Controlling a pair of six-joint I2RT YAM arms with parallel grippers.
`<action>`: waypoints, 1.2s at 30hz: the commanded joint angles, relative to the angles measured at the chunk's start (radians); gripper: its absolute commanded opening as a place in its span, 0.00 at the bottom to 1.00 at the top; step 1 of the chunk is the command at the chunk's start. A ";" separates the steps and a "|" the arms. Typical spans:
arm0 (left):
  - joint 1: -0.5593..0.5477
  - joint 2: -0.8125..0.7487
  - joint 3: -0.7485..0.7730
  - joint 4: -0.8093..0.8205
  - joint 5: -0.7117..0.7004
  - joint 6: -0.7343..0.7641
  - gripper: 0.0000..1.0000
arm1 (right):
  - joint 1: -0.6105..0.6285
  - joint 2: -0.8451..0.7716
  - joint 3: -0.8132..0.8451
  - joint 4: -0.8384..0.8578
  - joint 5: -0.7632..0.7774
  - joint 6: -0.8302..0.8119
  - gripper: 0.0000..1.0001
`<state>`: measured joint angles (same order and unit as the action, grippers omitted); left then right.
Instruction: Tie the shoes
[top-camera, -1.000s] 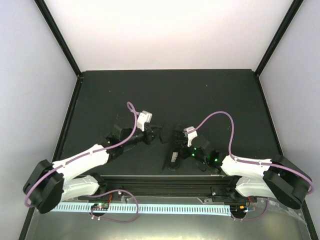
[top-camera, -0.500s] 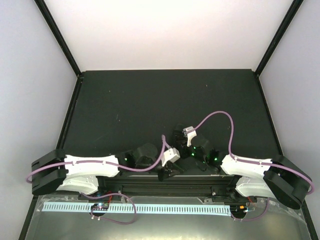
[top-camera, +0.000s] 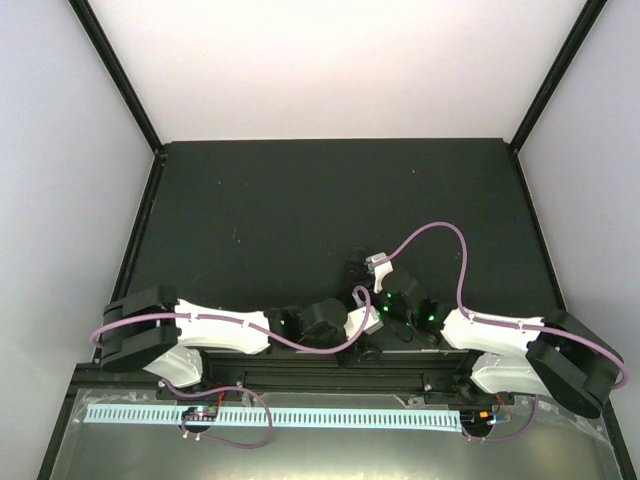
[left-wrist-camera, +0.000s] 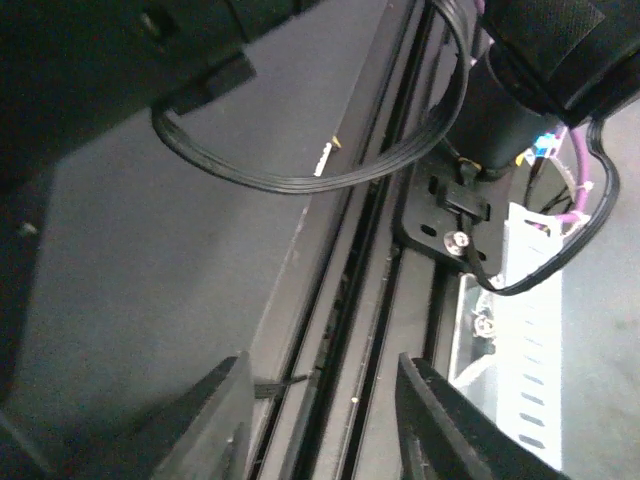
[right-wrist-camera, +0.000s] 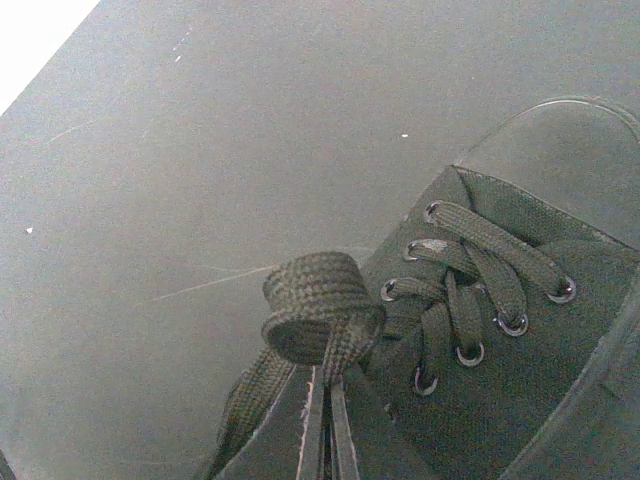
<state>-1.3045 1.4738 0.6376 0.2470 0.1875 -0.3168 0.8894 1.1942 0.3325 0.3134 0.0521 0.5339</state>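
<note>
A dark matte bench (top-camera: 330, 190) fills mid-frame, boxed by a bright white back wall (top-camera: 330, 60) and pale lilac side walls (top-camera: 60, 200). Black posts (top-camera: 115, 70) slant at the upper corners. Along the bottom, a grey metal sheet (top-camera: 330, 455) carries a white slotted strip (top-camera: 330, 417).

The low black canvas shoe (right-wrist-camera: 520, 400) is black all over. Its rounded rubber toe cap (right-wrist-camera: 560, 150) at 1 o'clock is a shade greyer, its thin black woven laces (right-wrist-camera: 315, 300) show a fine ribbed weave, and its small round metal eyelets (right-wrist-camera: 515, 325) glint silver. The matt charcoal tabletop (right-wrist-camera: 150, 200) carries pale hairline scratches toward 9 o'clock. From overhead, the glossy white arm shells (top-camera: 220, 330) have black joints, the thin cables (top-camera: 440, 232) are purple, and tiny lights (top-camera: 432, 318) at 5 o'clock glow green. The plain walls (top-camera: 60, 150) are pale lilac.
</note>
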 joint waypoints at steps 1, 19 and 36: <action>-0.006 -0.074 0.005 -0.003 -0.095 0.031 0.47 | -0.005 -0.020 0.014 0.046 0.012 0.002 0.01; 0.346 -0.268 -0.025 -0.090 -0.037 -0.055 0.65 | -0.005 -0.057 -0.053 0.114 0.003 -0.086 0.02; 0.426 -0.018 0.085 0.004 0.105 -0.094 0.45 | -0.005 -0.016 -0.048 0.153 -0.036 -0.100 0.01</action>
<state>-0.8898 1.4361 0.6731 0.2035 0.2455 -0.3992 0.8860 1.1782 0.2829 0.3946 0.0242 0.4503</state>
